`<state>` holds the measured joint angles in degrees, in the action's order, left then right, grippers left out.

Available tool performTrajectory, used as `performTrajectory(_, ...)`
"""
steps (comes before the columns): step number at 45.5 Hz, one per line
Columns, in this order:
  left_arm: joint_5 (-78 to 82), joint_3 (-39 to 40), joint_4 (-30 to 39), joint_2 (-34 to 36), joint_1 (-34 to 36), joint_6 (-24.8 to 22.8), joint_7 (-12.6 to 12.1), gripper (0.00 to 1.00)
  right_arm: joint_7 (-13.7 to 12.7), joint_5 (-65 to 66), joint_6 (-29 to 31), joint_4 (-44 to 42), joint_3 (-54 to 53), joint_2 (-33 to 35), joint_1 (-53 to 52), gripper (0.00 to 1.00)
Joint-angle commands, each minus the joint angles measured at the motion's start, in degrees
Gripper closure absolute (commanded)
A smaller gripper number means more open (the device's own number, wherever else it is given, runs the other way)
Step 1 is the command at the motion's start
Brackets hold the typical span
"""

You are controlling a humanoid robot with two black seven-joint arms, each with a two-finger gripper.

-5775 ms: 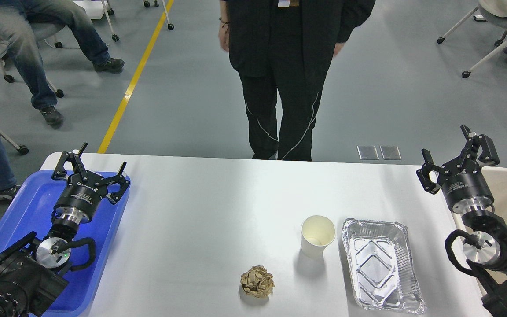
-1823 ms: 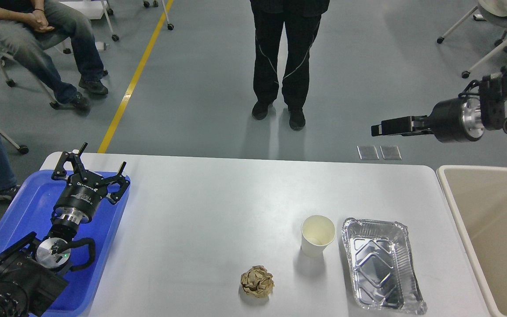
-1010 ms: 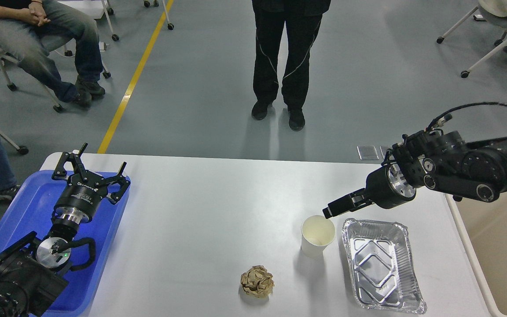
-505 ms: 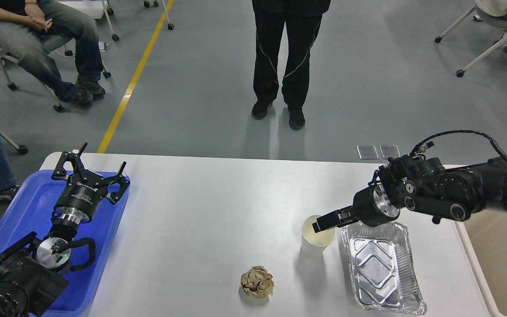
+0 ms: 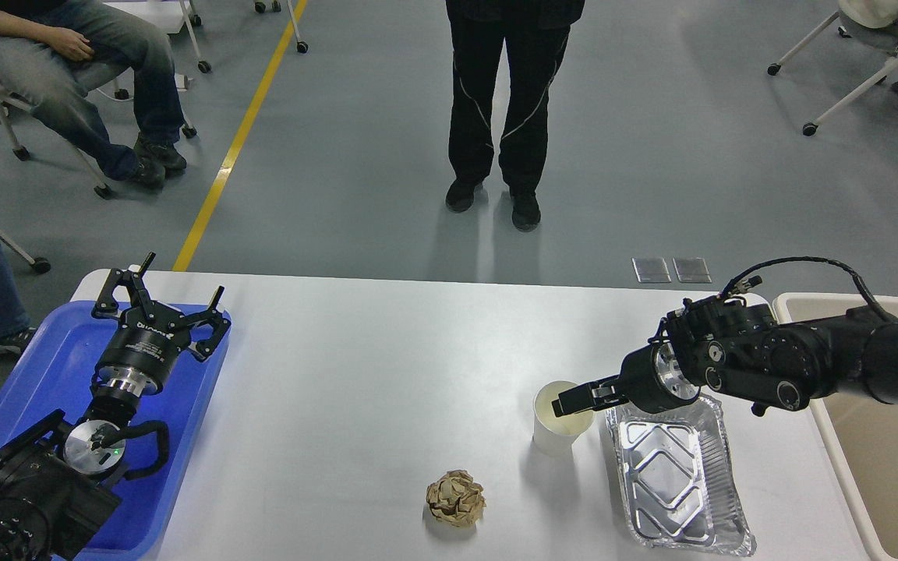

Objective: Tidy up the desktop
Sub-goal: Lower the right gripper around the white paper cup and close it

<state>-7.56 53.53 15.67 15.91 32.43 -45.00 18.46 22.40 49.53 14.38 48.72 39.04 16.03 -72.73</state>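
The white desktop (image 5: 387,366) carries a white paper cup (image 5: 552,442), a crumpled brown paper ball (image 5: 456,499) and an empty foil tray (image 5: 675,483). My right gripper (image 5: 567,400) reaches in from the right, low over the foil tray's far end, with its tip at the cup's right rim and over its mouth. I see it side-on and dark, so its fingers cannot be told apart. My left gripper (image 5: 171,294) is open and empty above the blue tray (image 5: 36,366) at the desktop's left end.
A beige bin (image 5: 885,460) stands off the desktop's right edge, under my right arm. A person (image 5: 496,109) stands beyond the far edge. Seated people and chairs are at the far left and far right.
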Motion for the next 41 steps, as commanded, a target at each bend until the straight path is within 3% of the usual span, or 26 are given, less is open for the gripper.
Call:
performTrajectory(1,0.00,0.00,-0.03,0.00,0.00,0.00,0.00,0.00,0.36,0.47,-0.23,-1.08,0.42,-0.38,0.75,0.56)
performTrajectory(5,0.00,0.00,-0.03,0.00,0.00,0.00,0.00,0.00,0.45,0.83,-0.14,-1.08,0.60,-0.38,0.57,0.83)
performTrajectory(9,0.00,0.00,0.06,0.00,0.00,0.00,0.00,0.00,0.71,0.92,-0.14,-0.99,0.77,-0.29,0.40,1.00)
performTrajectory(22,0.00,0.00,-0.03,0.00,0.00,0.00,0.00,0.00,3.70,1.44,-0.14,-0.99,0.95,-0.03,0.05,1.00)
performTrajectory(41,0.00,0.00,0.06,0.00,0.00,0.00,0.00,0.00,4.84,1.00,-0.06,0.15,0.51,3.39,-3.11,1.00)
